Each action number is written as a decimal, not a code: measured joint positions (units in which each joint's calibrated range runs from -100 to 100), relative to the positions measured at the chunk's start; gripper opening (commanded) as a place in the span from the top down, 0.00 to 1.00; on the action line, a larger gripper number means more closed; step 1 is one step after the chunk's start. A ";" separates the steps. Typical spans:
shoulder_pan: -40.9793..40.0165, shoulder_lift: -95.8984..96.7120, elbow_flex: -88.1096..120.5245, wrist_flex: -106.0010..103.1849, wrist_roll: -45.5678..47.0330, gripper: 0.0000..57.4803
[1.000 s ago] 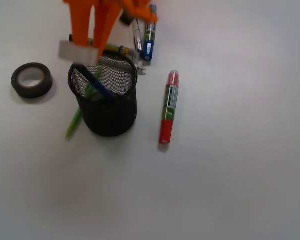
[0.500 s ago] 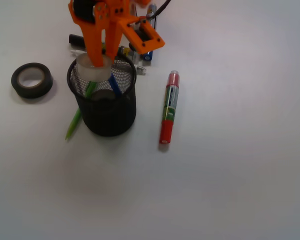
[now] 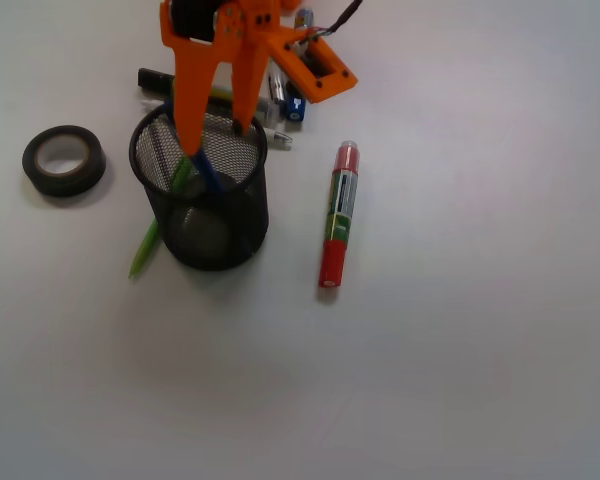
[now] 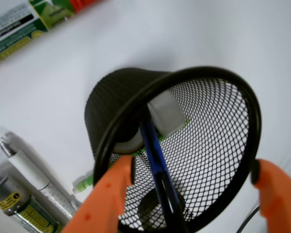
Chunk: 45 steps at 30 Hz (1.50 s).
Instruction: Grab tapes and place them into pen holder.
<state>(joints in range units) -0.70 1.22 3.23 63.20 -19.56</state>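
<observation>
My jaws [image 4: 191, 187] stand wide and empty, straddling the pen holder's [image 3: 202, 215] rim; the whitish tape [image 4: 155, 119] lies below between them, beside a blue pen [image 4: 157, 167].

arm colour: bright orange plastic, matte, looks 3D-printed
gripper [image 3: 212, 140]: two long flat orange fingers [image 3: 192, 100] tapering to blunt tips
wrist view: fingertips [image 4: 106, 196] rounded, smooth orange, one at each lower corner
body block: black motor housing behind orange bracket [image 3: 315, 70]
cable [image 3: 338, 20]: thin black wire looping off top right
screws: small dark holes on upper plate; markings unreadable
</observation>
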 measured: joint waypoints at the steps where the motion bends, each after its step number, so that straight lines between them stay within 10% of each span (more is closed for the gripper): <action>1: -0.07 0.00 0.00 0.00 -0.05 0.45; 10: 5.33 -4.88 -12.85 5.53 5.32 0.45; 23: 33.81 1.39 -14.47 20.48 6.45 0.45; 45: 27.23 33.62 -24.80 19.61 9.67 0.45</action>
<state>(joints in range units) 26.53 34.84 -21.56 82.81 -9.89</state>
